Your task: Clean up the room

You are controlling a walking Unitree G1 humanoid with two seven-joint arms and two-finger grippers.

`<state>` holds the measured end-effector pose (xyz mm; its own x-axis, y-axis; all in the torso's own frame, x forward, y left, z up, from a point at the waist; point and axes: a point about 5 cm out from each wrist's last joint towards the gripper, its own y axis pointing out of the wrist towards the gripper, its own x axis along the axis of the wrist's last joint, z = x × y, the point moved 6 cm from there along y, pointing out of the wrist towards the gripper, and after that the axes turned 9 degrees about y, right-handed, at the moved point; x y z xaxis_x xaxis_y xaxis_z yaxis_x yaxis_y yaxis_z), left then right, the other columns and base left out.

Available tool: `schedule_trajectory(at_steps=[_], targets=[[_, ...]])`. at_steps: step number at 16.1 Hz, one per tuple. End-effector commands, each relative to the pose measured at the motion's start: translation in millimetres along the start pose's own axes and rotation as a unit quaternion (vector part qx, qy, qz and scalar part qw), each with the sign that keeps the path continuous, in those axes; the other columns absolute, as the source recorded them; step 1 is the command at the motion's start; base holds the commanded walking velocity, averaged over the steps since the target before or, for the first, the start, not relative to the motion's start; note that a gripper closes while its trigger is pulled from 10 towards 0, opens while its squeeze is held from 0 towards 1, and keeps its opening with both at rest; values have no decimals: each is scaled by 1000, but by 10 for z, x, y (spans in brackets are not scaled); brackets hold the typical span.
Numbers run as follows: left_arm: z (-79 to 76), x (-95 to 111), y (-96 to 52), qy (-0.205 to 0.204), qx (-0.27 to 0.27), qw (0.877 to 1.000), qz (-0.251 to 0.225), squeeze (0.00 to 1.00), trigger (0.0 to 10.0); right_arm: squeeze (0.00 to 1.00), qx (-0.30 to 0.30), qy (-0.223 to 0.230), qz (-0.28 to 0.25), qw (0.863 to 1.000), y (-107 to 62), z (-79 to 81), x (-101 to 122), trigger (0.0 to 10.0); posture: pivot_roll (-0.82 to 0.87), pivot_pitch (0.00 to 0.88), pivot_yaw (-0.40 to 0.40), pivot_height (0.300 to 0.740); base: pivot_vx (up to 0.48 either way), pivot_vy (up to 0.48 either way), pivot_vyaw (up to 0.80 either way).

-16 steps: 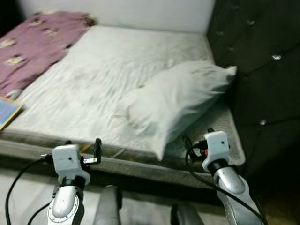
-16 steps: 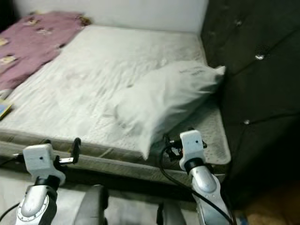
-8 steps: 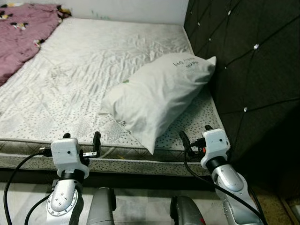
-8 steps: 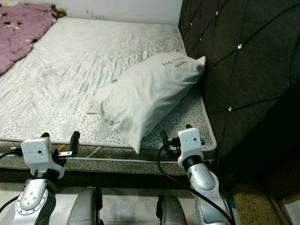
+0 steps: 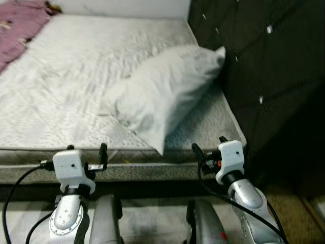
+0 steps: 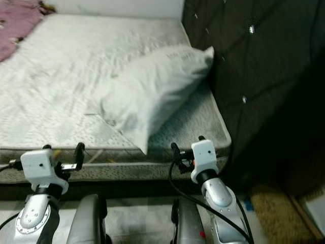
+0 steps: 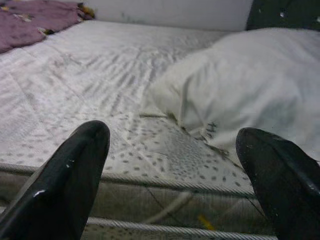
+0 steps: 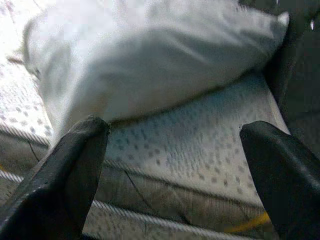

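A white pillow lies at an angle on the bare white mattress, its far corner against the dark headboard. It also appears close ahead in the left wrist view and the right wrist view. A purple blanket covers the bed's far left corner. My left gripper hovers open in front of the mattress edge, empty. My right gripper is open and empty too, just short of the mattress corner below the pillow.
The tufted headboard rises along the right side of the bed. A white wall runs behind the bed. Brown floor lies to the right of the bed corner. The mattress side edge stands directly ahead of both grippers.
The whole view has swung to the right and closer to the bed corner, so the camera moved. Pillow and blanket lie as before. Both grippers stay open but have come down a little.
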<state>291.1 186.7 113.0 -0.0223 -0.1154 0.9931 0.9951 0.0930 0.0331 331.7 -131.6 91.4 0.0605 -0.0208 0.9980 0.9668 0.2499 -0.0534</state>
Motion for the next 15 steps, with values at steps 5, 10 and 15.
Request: schedule_trajectory(at_steps=[5, 10, 15], targets=[[-61, 106, 10, -8, -16, 1000, -19, 0, 10000, 0, 18, -5, -17, 1000, 19, 40, 93, 10000, -23, 100, -39, 517, 122, 0, 0], [-91, 121, 7, -15, -25, 999, -23, 0, 10000, 0, 43, -20, -26, 999, 55, 123, 157, 10000, -25, 102, -41, 517, 429, 0, 479], [-100, 116, 14, -17, -28, 999, -22, 0, 10000, 0, 43, -19, -25, 999, 79, 102, 158, 10000, -25, 104, -39, 517, 480, 0, 93]])
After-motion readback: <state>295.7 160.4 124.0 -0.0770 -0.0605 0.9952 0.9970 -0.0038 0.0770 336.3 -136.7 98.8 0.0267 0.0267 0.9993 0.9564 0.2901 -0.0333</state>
